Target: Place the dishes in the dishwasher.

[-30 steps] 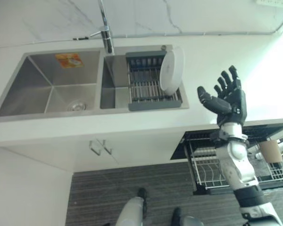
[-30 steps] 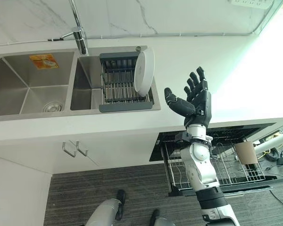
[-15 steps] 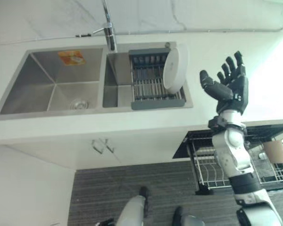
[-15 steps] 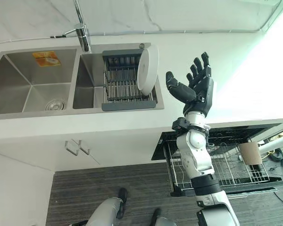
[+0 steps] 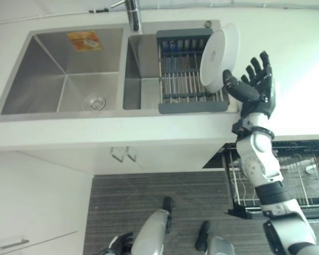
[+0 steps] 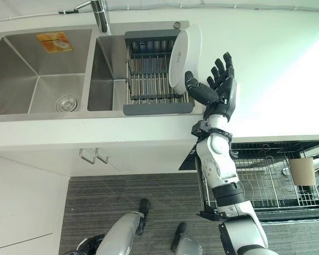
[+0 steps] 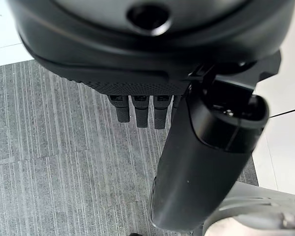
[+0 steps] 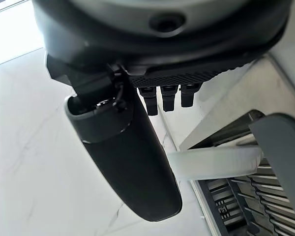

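Note:
A white plate (image 5: 219,57) stands on edge at the right end of a grey dish rack (image 5: 187,79) in the right sink basin. My right hand (image 5: 256,90) is raised just right of the plate, open, with its fingers spread. Its thumb (image 8: 130,162) lies by the plate's lower rim (image 8: 216,163); I cannot tell whether they touch. Below the counter at the right, the dishwasher's wire rack (image 6: 266,183) is pulled out. My left hand (image 7: 140,105) hangs over the striped floor, its fingers straight.
A tap (image 5: 132,11) stands behind the double steel sink, whose left basin (image 5: 64,74) has an orange sticker. A brown cup (image 6: 301,171) sits in the dishwasher rack. Cabinet handles (image 5: 122,154) project below the counter's front edge. White counter (image 6: 276,69) lies right of the sink.
The camera has shifted, so the sink sits higher in view. My right hand has moved left and closer to the plate, from open counter to beside its rim, staying open.

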Controlling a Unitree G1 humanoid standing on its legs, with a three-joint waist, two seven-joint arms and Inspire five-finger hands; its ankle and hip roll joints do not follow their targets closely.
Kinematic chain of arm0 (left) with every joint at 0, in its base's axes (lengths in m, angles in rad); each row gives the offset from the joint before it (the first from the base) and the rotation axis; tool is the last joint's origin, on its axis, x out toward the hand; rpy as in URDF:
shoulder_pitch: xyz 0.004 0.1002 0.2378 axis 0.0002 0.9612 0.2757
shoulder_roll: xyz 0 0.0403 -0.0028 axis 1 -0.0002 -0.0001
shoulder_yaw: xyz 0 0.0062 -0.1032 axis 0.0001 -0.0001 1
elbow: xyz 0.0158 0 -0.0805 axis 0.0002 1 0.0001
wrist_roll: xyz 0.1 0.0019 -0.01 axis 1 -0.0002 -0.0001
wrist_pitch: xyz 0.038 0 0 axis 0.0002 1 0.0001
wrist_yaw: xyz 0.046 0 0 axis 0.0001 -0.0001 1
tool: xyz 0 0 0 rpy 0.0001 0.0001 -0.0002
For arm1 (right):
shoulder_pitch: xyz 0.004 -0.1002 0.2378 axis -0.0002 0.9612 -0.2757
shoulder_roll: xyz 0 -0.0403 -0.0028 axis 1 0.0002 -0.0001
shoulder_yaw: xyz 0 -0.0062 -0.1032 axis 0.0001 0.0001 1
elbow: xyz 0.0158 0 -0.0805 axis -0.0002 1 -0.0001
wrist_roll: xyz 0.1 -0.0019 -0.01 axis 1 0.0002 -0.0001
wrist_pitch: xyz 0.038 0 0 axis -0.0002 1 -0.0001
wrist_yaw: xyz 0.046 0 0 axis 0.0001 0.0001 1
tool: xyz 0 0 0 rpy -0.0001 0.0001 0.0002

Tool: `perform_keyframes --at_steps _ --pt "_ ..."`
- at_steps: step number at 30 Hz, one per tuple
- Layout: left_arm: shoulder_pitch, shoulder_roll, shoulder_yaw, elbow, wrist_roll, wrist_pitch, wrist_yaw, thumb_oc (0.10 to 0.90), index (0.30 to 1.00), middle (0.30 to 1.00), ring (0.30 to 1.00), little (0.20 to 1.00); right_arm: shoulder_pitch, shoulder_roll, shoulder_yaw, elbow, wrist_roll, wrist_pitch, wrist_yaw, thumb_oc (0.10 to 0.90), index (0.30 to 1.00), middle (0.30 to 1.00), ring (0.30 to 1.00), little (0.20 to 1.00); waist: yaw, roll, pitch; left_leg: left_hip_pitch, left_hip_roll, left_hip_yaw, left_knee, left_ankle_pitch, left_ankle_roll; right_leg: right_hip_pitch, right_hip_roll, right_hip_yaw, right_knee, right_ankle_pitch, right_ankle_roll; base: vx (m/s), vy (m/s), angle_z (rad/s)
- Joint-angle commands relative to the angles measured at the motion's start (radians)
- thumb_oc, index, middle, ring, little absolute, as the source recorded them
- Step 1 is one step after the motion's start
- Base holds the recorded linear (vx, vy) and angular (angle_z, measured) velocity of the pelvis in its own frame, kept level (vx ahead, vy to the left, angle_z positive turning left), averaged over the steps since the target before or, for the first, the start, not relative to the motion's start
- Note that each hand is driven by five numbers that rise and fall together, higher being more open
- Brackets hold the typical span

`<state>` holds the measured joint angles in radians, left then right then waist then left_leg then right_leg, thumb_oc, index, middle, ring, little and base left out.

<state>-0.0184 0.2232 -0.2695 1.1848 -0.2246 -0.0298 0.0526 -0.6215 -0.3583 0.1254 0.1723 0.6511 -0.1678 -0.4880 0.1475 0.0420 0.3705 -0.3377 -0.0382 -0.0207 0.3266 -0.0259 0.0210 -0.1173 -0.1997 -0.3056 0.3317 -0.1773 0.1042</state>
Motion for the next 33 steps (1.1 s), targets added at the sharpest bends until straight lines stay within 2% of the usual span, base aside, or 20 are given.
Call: perform_keyframes --at_steps 1,10,15,16,17,18,20,22,24,26,28,29,33 --pt "0.040 0.055 -0.011 0.007 0.014 -0.007 -0.001 0.800 0.900 0.900 0.900 0.900 -0.140 -0.042 -0.010 -0.070 -0.024 -0.075 0.023 0.800 0.900 0.900 0.900 0.900 0.006 0.003 -0.053 0.045 0.007 -0.026 -0.027 -0.045 -0.050 -0.026 -0.009 0.067 -0.032 0.090 0.052 0.02 0.023 0.10" --pt "0.041 0.066 -0.023 0.004 0.011 -0.002 -0.007 0.800 0.900 0.900 0.900 0.900 -0.196 -0.064 -0.004 -0.035 -0.047 -0.057 0.023 0.800 0.900 0.900 0.900 0.900 0.018 0.009 -0.048 0.045 -0.001 -0.034 -0.027 -0.045 -0.046 -0.023 -0.016 0.064 -0.032 0.093 0.057 0.02 0.008 0.03" --pt "0.040 0.073 -0.025 -0.004 0.008 -0.001 -0.018 0.800 0.900 0.900 0.900 0.900 -0.228 -0.083 0.001 0.000 -0.075 -0.026 0.007 0.800 0.900 0.900 0.900 0.900 0.024 0.017 -0.042 0.041 -0.007 -0.040 -0.027 -0.043 -0.045 -0.026 -0.019 0.061 -0.032 0.095 0.059 0.00 0.000 0.00" --pt "0.039 0.074 -0.024 -0.006 0.010 -0.001 -0.019 0.800 0.900 0.900 0.900 0.900 -0.232 -0.088 0.000 0.007 -0.081 -0.017 0.005 0.723 0.785 0.785 0.785 0.785 0.025 0.018 -0.040 0.039 -0.008 -0.041 -0.027 -0.042 -0.045 -0.027 -0.019 0.061 -0.032 0.095 0.059 0.00 0.000 0.00" --pt "0.038 0.076 -0.025 -0.010 0.013 0.000 -0.020 0.800 0.900 0.900 0.900 0.900 -0.237 -0.095 0.002 0.019 -0.085 -0.007 0.002 0.444 0.366 0.366 0.366 0.366 0.026 0.018 -0.039 0.037 -0.009 -0.042 -0.027 -0.042 -0.044 -0.028 -0.020 0.060 -0.032 0.095 0.059 0.00 0.000 0.00" --pt "0.034 0.079 -0.026 -0.012 0.016 0.001 -0.021 0.800 0.900 0.900 0.900 0.900 -0.244 -0.103 0.002 0.039 -0.083 0.005 0.007 0.400 0.300 0.300 0.300 0.300 0.028 0.019 -0.037 0.035 -0.010 -0.044 -0.027 -0.041 -0.044 -0.030 -0.020 0.059 -0.032 0.096 0.060 0.00 0.000 0.00" --pt "0.034 0.082 -0.029 -0.016 0.017 0.000 -0.022 0.800 0.900 0.900 0.900 0.900 -0.259 -0.119 0.005 0.077 -0.061 0.034 0.019 0.400 0.300 0.300 0.300 0.300 0.032 0.019 -0.035 0.033 -0.010 -0.045 -0.027 -0.040 -0.045 -0.031 -0.021 0.057 -0.032 0.097 0.060 0.00 0.000 0.00" --pt "0.034 0.087 -0.035 -0.017 0.009 -0.005 -0.023 0.800 0.900 0.900 0.900 0.900 -0.271 -0.135 0.011 0.121 -0.054 0.036 0.016 0.400 0.300 0.300 0.300 0.300 0.035 0.018 -0.031 0.030 -0.012 -0.047 -0.027 -0.039 -0.045 -0.034 -0.022 0.056 -0.032 0.097 0.061 0.00 0.000 0.00" --pt "0.032 0.095 -0.036 -0.029 0.004 -0.005 -0.028 0.800 0.900 0.900 0.900 0.900 -0.298 -0.158 0.021 0.173 -0.093 0.059 0.008 0.400 0.300 0.300 0.300 0.300 0.042 0.018 -0.025 0.023 -0.013 -0.051 -0.027 -0.038 -0.046 -0.040 -0.022 0.055 -0.032 0.098 0.062 -0.04 -0.026 0.03" --pt "0.025 0.096 -0.036 -0.038 0.008 0.000 -0.029 0.800 0.900 0.900 0.900 0.900 -0.318 -0.179 0.033 0.206 -0.139 0.097 0.008 0.400 0.300 0.300 0.300 0.300 0.046 0.017 -0.022 0.019 -0.016 -0.054 -0.027 -0.036 -0.046 -0.043 -0.021 0.054 -0.032 0.099 0.062 -0.04 -0.007 0.05" --pt "0.023 0.098 -0.039 -0.043 0.005 -0.002 -0.028 0.800 0.900 0.900 0.900 0.900 -0.329 -0.198 0.043 0.237 -0.116 0.130 0.030 0.400 0.300 0.300 0.300 0.300 0.047 0.017 -0.020 0.018 -0.016 -0.057 -0.027 -0.036 -0.047 -0.043 -0.021 0.052 -0.032 0.099 0.061 -0.03 0.000 0.08" --pt "0.025 0.101 -0.040 -0.050 0.010 -0.014 -0.021 0.800 0.900 0.900 0.900 0.900 -0.333 -0.206 0.052 0.271 -0.079 0.129 0.041 0.400 0.300 0.300 0.300 0.300 0.049 0.017 -0.019 0.019 -0.015 -0.057 -0.027 -0.035 -0.048 -0.043 -0.021 0.050 -0.032 0.099 0.061 -0.02 -0.003 0.05" --pt "0.031 0.103 -0.047 -0.060 0.003 -0.022 -0.004 0.800 0.900 0.900 0.900 0.900 -0.341 -0.212 0.056 0.339 -0.082 0.098 0.019 0.400 0.300 0.300 0.300 0.300 0.059 0.012 -0.021 0.018 -0.013 -0.054 -0.027 -0.035 -0.050 -0.038 -0.022 0.041 -0.032 0.097 0.062 -0.05 -0.022 0.05"
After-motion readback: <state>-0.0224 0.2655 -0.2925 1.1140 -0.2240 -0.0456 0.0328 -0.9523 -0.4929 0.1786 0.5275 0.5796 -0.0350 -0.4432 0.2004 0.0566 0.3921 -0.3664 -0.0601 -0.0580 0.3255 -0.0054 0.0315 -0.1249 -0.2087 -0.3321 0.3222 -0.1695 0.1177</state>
